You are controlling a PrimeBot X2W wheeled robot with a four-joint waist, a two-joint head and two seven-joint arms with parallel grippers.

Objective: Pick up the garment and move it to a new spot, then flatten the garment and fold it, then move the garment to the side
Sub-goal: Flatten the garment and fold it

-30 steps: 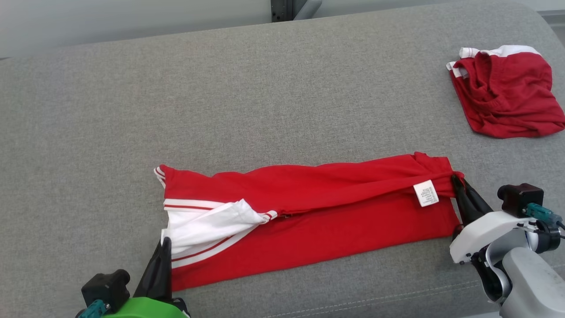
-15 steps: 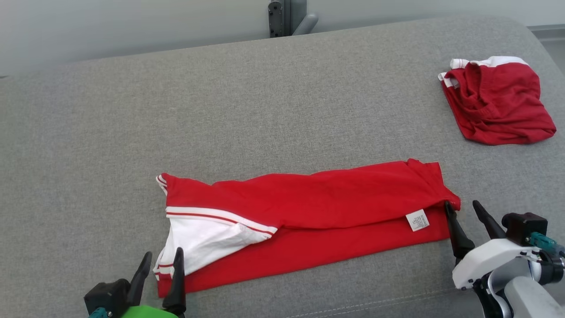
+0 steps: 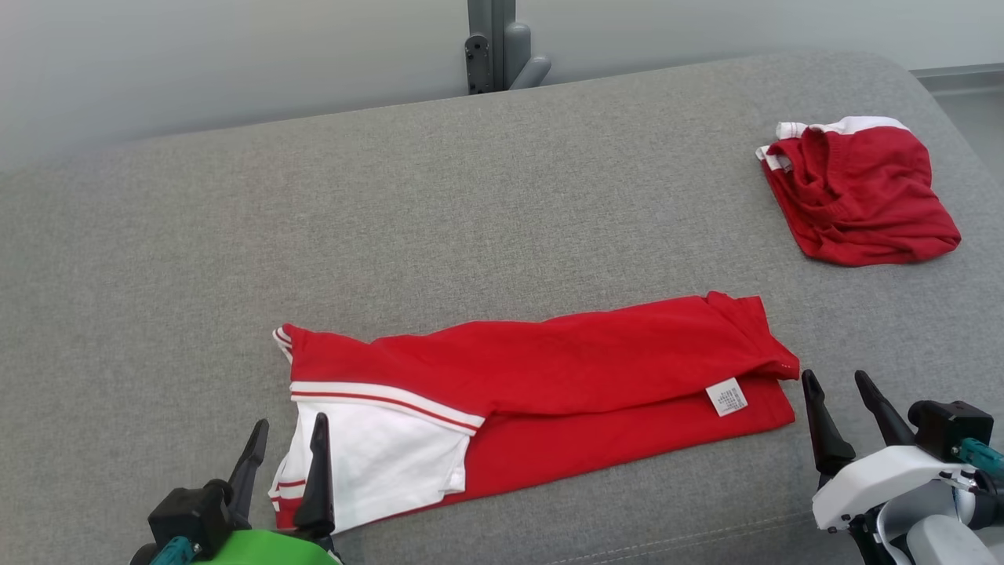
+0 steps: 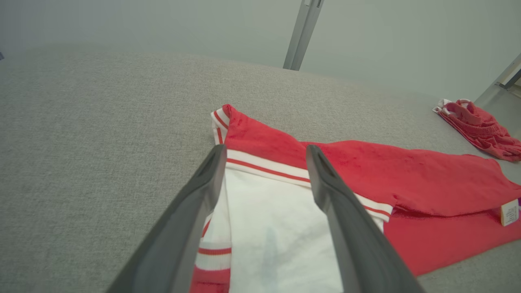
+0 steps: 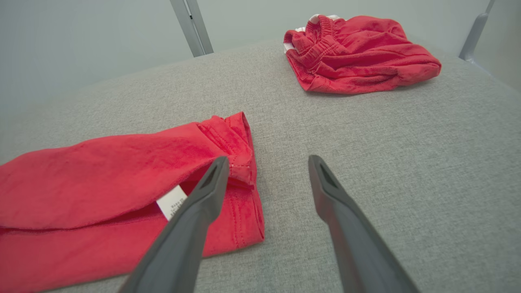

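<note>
The garment (image 3: 565, 377), red with a white panel and red-white stripes at its left end, lies folded lengthwise on the grey cushion (image 3: 439, 204). A white label (image 3: 726, 396) shows near its right end. My left gripper (image 3: 286, 447) stands open at the garment's white near-left corner, nothing between its fingers. In the left wrist view the garment (image 4: 366, 175) lies under and beyond the open left gripper (image 4: 264, 152). My right gripper (image 3: 837, 384) is open just off the garment's right edge. In the right wrist view the right gripper (image 5: 266, 162) straddles bare cushion beside the garment's hem (image 5: 240, 142).
A second red garment (image 3: 859, 196) with white trim lies bunched at the cushion's far right, seen in the right wrist view as a crumpled red garment (image 5: 358, 57). A grey metal post (image 3: 490, 43) rises behind the cushion. The cushion's front seam runs close to both grippers.
Both grippers opened and let go of the garment's ends, then the left rose a little and the right moved off to the right. The upper layer settled flat. The head camera tilted, shifting the whole picture.
</note>
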